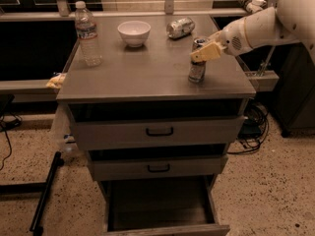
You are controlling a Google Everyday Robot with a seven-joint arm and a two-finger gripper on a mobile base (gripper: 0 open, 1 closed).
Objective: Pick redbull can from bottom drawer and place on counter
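Squarely in view stands a grey metal drawer cabinet whose flat top serves as a desk (147, 77).

Just off the desk's left edge, at nine o'clock, a small yellowish thing (56, 81) lies on a lower ledge; what it is cannot be told. On the floor below it, at seven o'clock from the cabinet, a black pole (45, 193) lies at a slant.

On the desk, a clear water bottle (87, 33) with a white cap stands upright at ten o'clock. A white bowl (134, 32) sits near the back edge at about twelve o'clock. A dented silver can (180, 27) lies on its side at one o'clock.

The redbull can (196, 73) stands upright on the desk at three o'clock, near the right edge. The tool (197, 56), pale yellow, sits across the upper part of this can, with the can's silver top showing just above it. Whether the tool is clamped on the can or loose around it cannot be told. A white arm (261, 26) reaches in to it from two o'clock.

Below the desk, the top drawer (157, 131) and middle drawer (157, 167), each with a black handle, are slightly ajar. The bottom drawer (167, 228), at six o'clock, is pulled well out and dark inside.

Dark cables (251, 127) lie on the floor at four o'clock.
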